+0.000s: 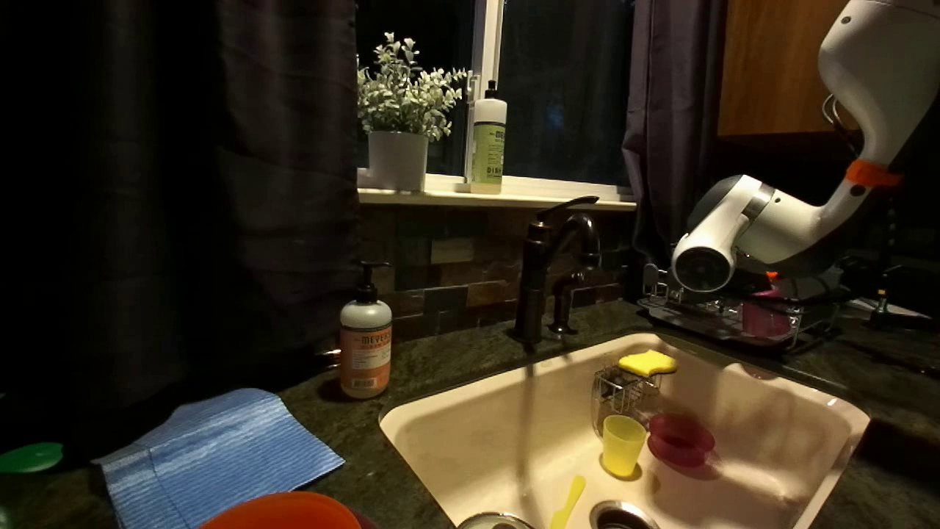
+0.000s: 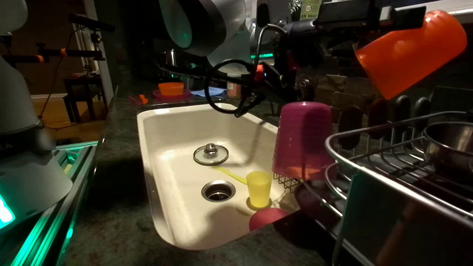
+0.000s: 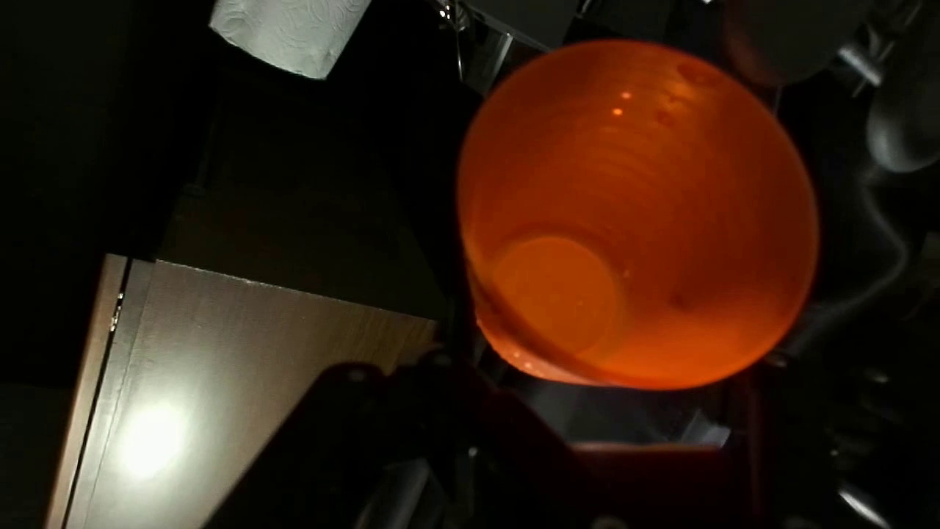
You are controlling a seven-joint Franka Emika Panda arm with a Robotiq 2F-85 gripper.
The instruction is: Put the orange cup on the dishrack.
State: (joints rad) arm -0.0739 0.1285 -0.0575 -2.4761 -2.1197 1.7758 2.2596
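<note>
The orange cup (image 2: 414, 51) is held up in the air, tilted with its mouth toward the lower left in an exterior view. My gripper (image 2: 406, 18) is shut on it. In the wrist view the orange cup (image 3: 639, 213) shows its open mouth and inside, and the dark jaws of my gripper (image 3: 617, 375) lie at its lower edge. The dishrack (image 2: 406, 190) is below the cup, apart from it; it also shows in an exterior view (image 1: 683, 321) under the arm. There the arm hides the gripper and most or all of the cup.
An upside-down pink cup (image 2: 303, 140) stands at the rack's sink side. A metal bowl (image 2: 452, 147) sits in the rack. The cream sink (image 2: 159, 177) holds a yellow cup (image 2: 258, 188), a red bowl (image 1: 681, 441) and a glass lid (image 2: 210, 155). A dark faucet (image 1: 532, 286) rises behind it.
</note>
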